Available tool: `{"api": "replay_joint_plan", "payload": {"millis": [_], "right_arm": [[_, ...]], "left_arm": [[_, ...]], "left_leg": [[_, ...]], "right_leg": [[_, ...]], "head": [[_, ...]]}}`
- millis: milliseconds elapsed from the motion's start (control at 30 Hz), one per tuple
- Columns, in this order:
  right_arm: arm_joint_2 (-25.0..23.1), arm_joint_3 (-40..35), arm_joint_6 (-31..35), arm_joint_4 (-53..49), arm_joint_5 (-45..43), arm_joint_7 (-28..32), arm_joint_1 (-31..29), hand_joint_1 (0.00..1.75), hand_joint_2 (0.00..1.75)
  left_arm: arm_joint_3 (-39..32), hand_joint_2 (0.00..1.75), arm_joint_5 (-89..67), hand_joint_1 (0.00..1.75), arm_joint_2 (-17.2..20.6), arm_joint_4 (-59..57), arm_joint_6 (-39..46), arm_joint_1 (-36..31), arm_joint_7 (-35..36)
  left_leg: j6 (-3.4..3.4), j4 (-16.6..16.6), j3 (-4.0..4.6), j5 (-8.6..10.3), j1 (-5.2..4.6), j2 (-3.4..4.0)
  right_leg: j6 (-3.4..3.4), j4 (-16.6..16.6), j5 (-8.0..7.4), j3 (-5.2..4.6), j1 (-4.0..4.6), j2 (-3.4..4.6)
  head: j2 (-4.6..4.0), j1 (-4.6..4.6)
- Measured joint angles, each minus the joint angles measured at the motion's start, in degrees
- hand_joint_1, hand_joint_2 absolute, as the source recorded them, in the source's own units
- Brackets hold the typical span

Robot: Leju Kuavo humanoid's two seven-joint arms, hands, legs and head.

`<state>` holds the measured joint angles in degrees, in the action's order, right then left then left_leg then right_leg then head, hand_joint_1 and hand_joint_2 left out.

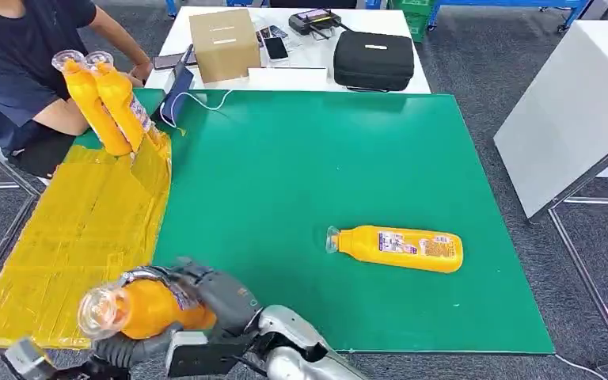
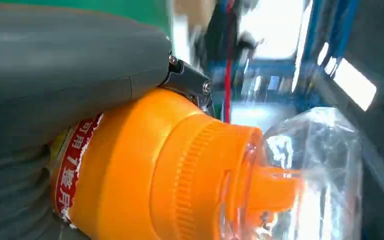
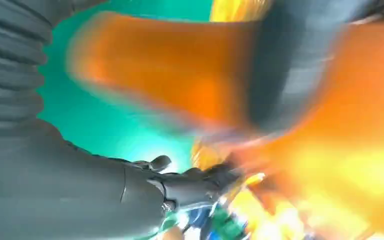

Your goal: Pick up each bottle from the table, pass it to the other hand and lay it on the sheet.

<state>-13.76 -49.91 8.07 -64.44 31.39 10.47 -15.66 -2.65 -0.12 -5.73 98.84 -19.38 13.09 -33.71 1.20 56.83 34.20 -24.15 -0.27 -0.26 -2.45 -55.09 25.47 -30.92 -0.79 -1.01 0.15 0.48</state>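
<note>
Held bottle, cap toward camera, left hand

Glossy orange plastic bottle (clear cap) on a matt green mat.

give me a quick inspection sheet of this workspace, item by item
surface: green mat on the table, yellow sheet along its left side.
job's things: one orange bottle lying on the mat; held bottle at the near edge; two more bottles standing at the sheet's far end.
clutter: cardboard box, black case, phones on the white table behind.
hands: left hand and right hand both around the held bottle, mid handover.
cables: white cable at the mat's far edge.
surroundings: seated person, grey carpet, white panel on the right.
</note>
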Motion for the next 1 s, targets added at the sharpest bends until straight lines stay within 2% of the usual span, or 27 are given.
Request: {"api": "replay_joint_plan", "payload": {"millis": [267,433,600,700,867,933,1000], "right_arm": [[7.12,8.39,-0.02,-14.14,0.81,0.31,5.87,0.00,0.00],[8.74,9.94,-0.13,-17.85,0.83,0.35,7.17,0.00,0.00],[9.74,10.44,-0.15,-19.73,1.79,0.39,8.21,0.00,0.00],[10.46,10.51,-0.07,-20.95,2.21,0.42,8.99,0.00,0.00],[12.03,10.90,0.13,-23.53,1.64,1.53,10.01,0.00,0.00],[13.00,11.16,0.13,-24.65,0.43,2.32,10.19,0.00,0.00],[13.96,11.69,0.00,-25.57,-0.86,3.00,10.26,0.00,0.00]], "left_arm": [[-9.79,1.75,-4.56,1.75,-1.53,0.89,2.57,-0.97,-2.88],[-11.75,1.75,-5.37,1.75,-2.25,0.89,2.88,-1.10,-3.19],[-12.74,1.75,-11.23,1.75,-2.84,0.89,8.61,-1.50,-4.35],[-13.00,1.75,-20.99,1.75,-2.86,0.57,18.55,-2.32,-4.61],[-12.19,1.75,-48.69,1.75,-2.71,-2.21,44.76,-3.70,-4.00],[-11.07,1.75,-61.75,1.75,-2.64,-4.55,54.19,-4.52,-0.49],[-9.99,1.75,-78.03,1.75,-2.62,-6.40,57.94,-5.02,4.67]], "left_leg": [[0.00,0.00,0.02,0.00,-0.02,0.01],[0.00,0.00,0.02,0.00,-0.01,0.02],[0.00,0.00,0.01,0.00,-0.01,0.02],[0.00,0.00,0.01,0.00,-0.01,0.01],[0.00,0.01,0.01,0.00,-0.02,0.01],[0.00,0.01,0.01,0.00,-0.04,-0.02],[0.00,0.01,0.02,0.00,-0.04,-0.02]], "right_leg": [[-0.02,0.00,-0.03,0.00,0.00,-0.02],[-0.01,0.00,-0.02,-0.02,0.00,-0.01],[-0.01,0.00,-0.02,-0.01,0.00,-0.02],[-0.01,0.00,-0.02,-0.01,0.00,-0.02],[-0.02,0.00,-0.02,-0.02,-0.01,-0.02],[-0.02,0.01,-0.02,-0.01,-0.03,-0.04],[-0.02,0.01,-0.03,0.00,-0.03,-0.04]], "head": [[0.00,0.02],[0.00,0.02],[0.00,0.00],[0.00,0.00],[0.00,0.02],[0.00,0.00],[0.00,0.02]]}}
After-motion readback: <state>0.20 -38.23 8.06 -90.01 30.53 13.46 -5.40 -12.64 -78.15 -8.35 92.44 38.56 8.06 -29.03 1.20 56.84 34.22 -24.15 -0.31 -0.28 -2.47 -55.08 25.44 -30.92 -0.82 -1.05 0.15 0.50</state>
